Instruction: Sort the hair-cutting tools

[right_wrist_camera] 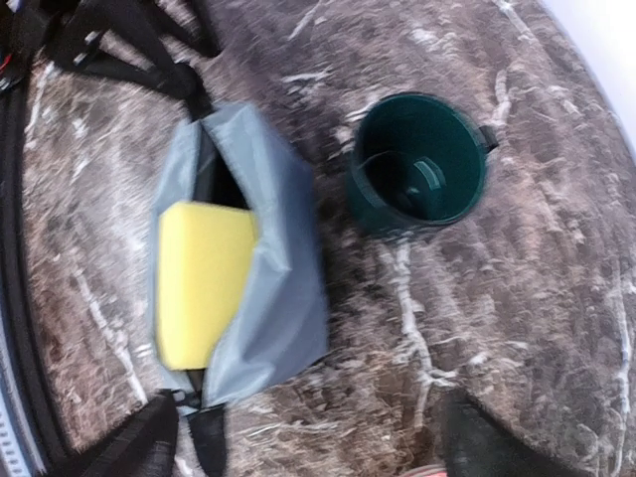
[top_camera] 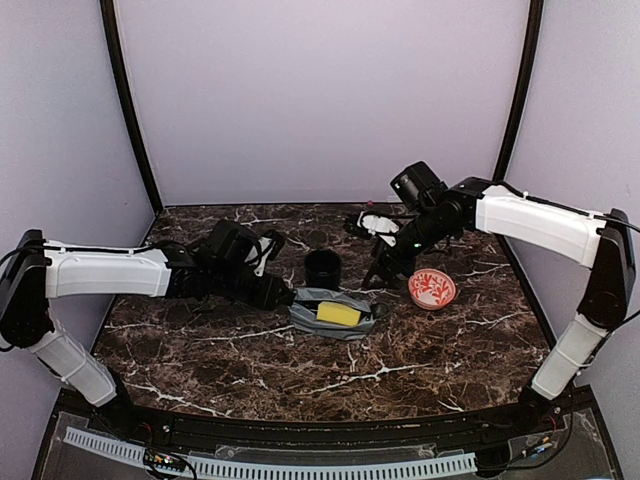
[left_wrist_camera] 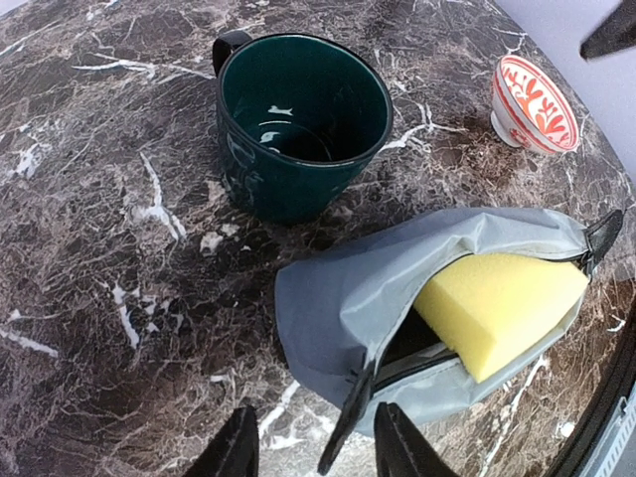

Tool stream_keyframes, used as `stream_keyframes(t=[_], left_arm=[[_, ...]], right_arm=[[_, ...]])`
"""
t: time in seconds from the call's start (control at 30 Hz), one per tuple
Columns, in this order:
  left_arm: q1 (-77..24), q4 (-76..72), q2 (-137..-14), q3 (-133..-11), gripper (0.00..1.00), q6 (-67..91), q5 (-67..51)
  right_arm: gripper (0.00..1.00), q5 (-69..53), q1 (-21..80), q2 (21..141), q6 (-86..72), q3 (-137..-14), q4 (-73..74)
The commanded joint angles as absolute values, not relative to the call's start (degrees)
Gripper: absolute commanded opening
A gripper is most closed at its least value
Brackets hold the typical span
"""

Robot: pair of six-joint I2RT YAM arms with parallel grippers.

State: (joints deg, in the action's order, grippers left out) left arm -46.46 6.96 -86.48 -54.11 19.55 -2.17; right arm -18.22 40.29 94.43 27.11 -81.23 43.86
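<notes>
Fingers (left_wrist_camera: 237, 452) of the left gripper (left_wrist_camera: 314, 422) stand slightly apart, astride the zip end of one grey pouch (left_wrist_camera: 338, 298) lying on the marble desk (left_wrist_camera: 89, 248). One yellow sponge (left_wrist_camera: 502, 303) pokes from its mouth and blocks the inside. One dark green cup (left_wrist_camera: 283, 189) stands upright just beyond. The right gripper (right_wrist_camera: 308, 417) hangs wide apart, holding nothing. One red-and-white bowl (left_wrist_camera: 535, 104) sits rightmost. Where the hair-cutting tools lie cannot be told.

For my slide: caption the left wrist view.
The left gripper at a grey pouch holding a yellow sponge; green cup beyond.
</notes>
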Motion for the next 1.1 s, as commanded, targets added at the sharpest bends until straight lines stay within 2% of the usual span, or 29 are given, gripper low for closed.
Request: stream_keyframes(t=[0.0,0.1,0.23,0.43,0.57,0.83,1.07], left_arm=[[-45.8,4.7,-87.3,-53.8,0.41,20.3,-7.0],[-45.8,4.7,-87.3,-53.1,0.42,20.8,-7.3],[-45.8,2.8,-87.2,-51.8,0.38,21.5,-9.0],[-45.8,1.2,-86.9,-50.8,0.20,22.4,-10.8],[-45.8,0.3,-86.7,-50.0,0.15,23.0,-11.6],[-45.8,-1.4,-86.6,-48.8,0.02,23.0,-13.0],[-45.8,-1.9,-85.7,-48.0,0.00,23.0,-13.2]], right_arm=[[0.99,-16.1,39.8,93.7,25.3,-81.2,37.0],[0.99,-24.5,40.3,96.2,25.2,-81.9,38.2],[0.99,-28.6,43.4,101.5,27.4,-83.8,42.8],[0.98,-27.0,45.5,106.6,26.7,-85.6,43.7],[0.96,-24.2,45.6,109.2,25.0,-87.3,42.8],[0.76,-26.1,45.6,116.1,22.1,-92.1,45.2],[0.56,-21.3,45.2,117.8,17.8,-92.9,44.2]])
